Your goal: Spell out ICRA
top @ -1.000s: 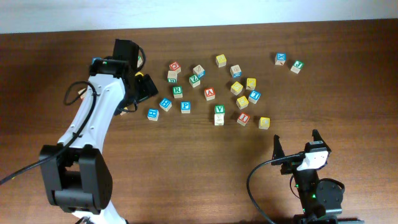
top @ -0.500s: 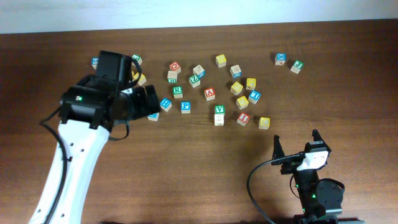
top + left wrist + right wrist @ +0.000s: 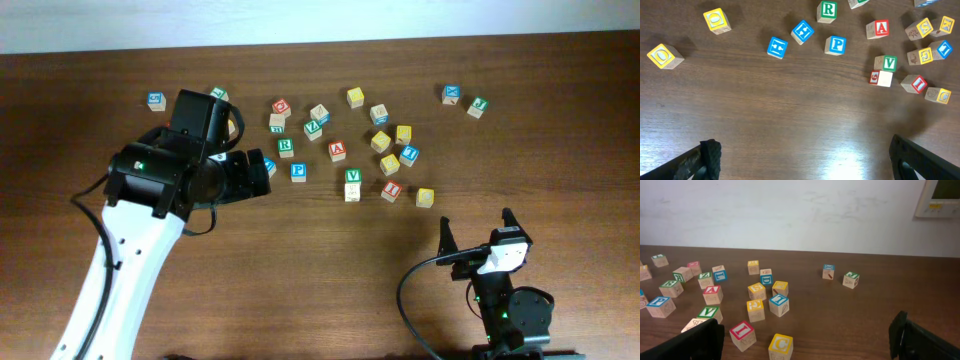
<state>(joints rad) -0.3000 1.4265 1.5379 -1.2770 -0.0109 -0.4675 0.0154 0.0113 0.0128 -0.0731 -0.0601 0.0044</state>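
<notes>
1. Overhead, the four task cubes lie scattered among many other cubes on the table [image 3: 330, 280], not in a row. The green R cube [image 3: 286, 147] is at the left of the cluster and the red A cube [image 3: 338, 151] is to its right. The red I cube [image 3: 392, 190] and yellow C cube [image 3: 425, 197] lie further right, on the robot's side of the cluster.
2. In the left wrist view, I and C sit just beside each other at the right edge, each turned at its own angle.
3. The blue P cube [image 3: 298, 171] sits near R. The green V cube [image 3: 352, 176] lies between A and I, touching a plain-topped cube on its near side.
4. The left fingers [image 3: 707, 160] are spread wide apart, gripping nothing, above bare wood short of the P cube.
5. The right fingers [image 3: 695, 342] are also apart and grip nothing. They sit over the right part of the table, well apart from the cubes, with C and I the closest to them.
</notes>
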